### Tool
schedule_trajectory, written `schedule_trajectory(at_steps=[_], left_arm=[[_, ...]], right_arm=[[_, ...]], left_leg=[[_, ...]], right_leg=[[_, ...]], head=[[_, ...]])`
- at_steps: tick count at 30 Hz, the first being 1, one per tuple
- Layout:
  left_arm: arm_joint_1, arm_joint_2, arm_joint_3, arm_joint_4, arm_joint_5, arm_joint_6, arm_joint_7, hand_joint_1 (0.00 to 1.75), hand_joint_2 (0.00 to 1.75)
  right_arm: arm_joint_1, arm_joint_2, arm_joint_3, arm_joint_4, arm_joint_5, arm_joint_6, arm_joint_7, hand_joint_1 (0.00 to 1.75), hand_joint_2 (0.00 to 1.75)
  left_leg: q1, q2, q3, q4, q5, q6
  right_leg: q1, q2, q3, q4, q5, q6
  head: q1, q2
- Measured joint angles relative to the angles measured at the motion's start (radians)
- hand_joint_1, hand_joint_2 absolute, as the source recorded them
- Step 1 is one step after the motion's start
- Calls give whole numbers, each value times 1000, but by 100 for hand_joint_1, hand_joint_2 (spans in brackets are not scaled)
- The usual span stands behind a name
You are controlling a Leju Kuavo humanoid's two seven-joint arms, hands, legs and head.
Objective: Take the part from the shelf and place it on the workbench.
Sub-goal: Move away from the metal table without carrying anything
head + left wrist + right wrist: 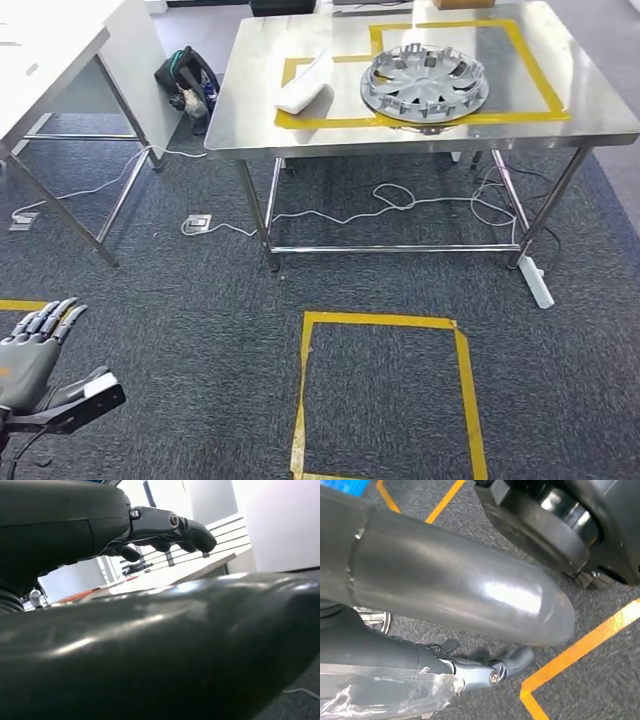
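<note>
— Lower left of the head view: left robot hand [34, 345] hanging low over the carpet, fingers spread, holding nothing. Any worry there?

— Little. Further right, upper centre: desk [249, 125], with a white piece [306, 85] just beside the wheel cover [424, 85]. Probably the part itself, lying flat inside the yellow tape outline [540, 85]; looks placed already.

— So what could spoil it?

— Sits close to the near tape line, towards the desk's front edge. Could be nudged out of the outline, or against the white piece, by an arm swinging up too near.

— And lower down?

— White cable [392, 195] looping across the carpet under the desk, then a power strip [536, 282] by the desk leg at centre right. Could snag a foot if stepping forward past the floor tape square [385, 390].

— Right robot hand [478, 672]?

— Seen from its wrist camera: hanging above the carpet, fingers loose, gripping nothing. Nothing to drop, then; only something to bump.
</note>
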Motion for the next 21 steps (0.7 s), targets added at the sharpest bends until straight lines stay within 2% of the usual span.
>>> schedule_trajectory(at_steps=[2,3,4,5,6,7,8,10,11,13,14,15,17,18,19,20,21], left_arm=[[22,-1,13,-4,7,8,7,0,0],[37,-1,21,-5,14,13,13,0,0],[57,-2,28,-5,21,18,22,0,0],[80,-2,36,-5,30,24,32,0,0],[104,-2,43,-5,39,31,42,0,0],[126,-2,50,-5,50,39,53,0,0],[149,-1,57,-5,62,47,65,0,0],[191,-2,71,-5,95,65,96,0,0],[213,-3,77,-5,115,73,114,0,0],[259,-10,85,-3,161,92,149,0,0],[281,-15,86,-2,182,101,163,0,0],[299,-21,87,1,200,110,174,0,0],[324,-34,88,7,224,122,189,0,0],[333,-41,88,11,237,124,196,0,0],[344,-50,90,15,253,126,203,0,0],[356,-60,95,21,274,127,210,0,0],[369,-74,103,27,296,127,216,0,0]], right_arm=[[4,-2,1,-3,-14,-8,-6,0,0],[5,-3,3,-3,-23,-13,-10,0,0],[5,-4,6,-3,-33,-19,-14,0,0],[5,-4,9,-4,-43,-26,-18,0,0],[5,-4,13,-4,-53,-32,-23,0,0],[4,-5,17,-5,-63,-39,-26,0,0],[4,-5,21,-7,-72,-46,-30,0,0],[4,-6,30,-10,-94,-62,-37,0,0],[3,-7,35,-12,-107,-69,-41,0,0],[2,-11,46,-17,-136,-84,-51,0,0],[1,-13,52,-22,-150,-92,-56,0,0],[1,-16,58,-26,-161,-99,-60,0,0],[1,-20,72,-30,-178,-112,-65,0,0],[1,-22,79,-32,-186,-118,-66,0,0],[1,-24,86,-34,-197,-124,-68,0,0],[1,-26,93,-37,-210,-130,-72,0,0],[1,-29,100,-41,-224,-136,-76,0,0]], left_leg=[[-1,41,-58,131,-75,-2],[-1,49,-86,200,-105,-1],[-1,51,-102,244,-120,2],[-3,53,-100,253,-118,7],[-6,55,-79,222,-100,16],[-11,66,-41,161,-75,27],[-21,94,1,91,-58,41],[-39,139,57,-2,-46,56],[-44,147,65,-18,-51,57],[-41,118,71,-29,-49,54],[-37,104,76,-36,-47,55],[-32,91,81,-43,-44,57],[-27,63,84,-47,-41,62],[-26,47,83,-47,-42,64],[-26,31,84,-46,-42,65],[-26,14,85,-46,-42,65],[-26,-2,86,-46,-42,65]], right_leg=[[6,-22,-5,0,4,-9],[9,-34,-8,-1,4,-11],[12,-46,-9,-1,4,-12],[15,-57,-8,-1,2,-14],[18,-69,-7,-1,0,-16],[21,-79,-5,-2,-2,-17],[24,-90,-1,-3,-5,-17],[30,-109,3,-6,-14,-11],[31,-120,6,-9,-18,-7],[32,-141,20,-19,-25,3],[32,-129,24,-15,-34,8],[31,-104,19,6,-51,13],[29,-39,-33,115,-110,19],[28,-23,-70,185,-139,21],[28,-16,-102,239,-154,23],[28,-13,-119,260,-148,24],[27,-10,-116,239,-122,25]], head=[[-6,0],[-6,0],[-6,0],[-7,0],[-7,0],[-7,0],[-6,0],[-6,0],[-6,0],[-6,0],[-5,0],[-4,0],[1,0],[3,0],[5,0],[6,0],[6,0]])
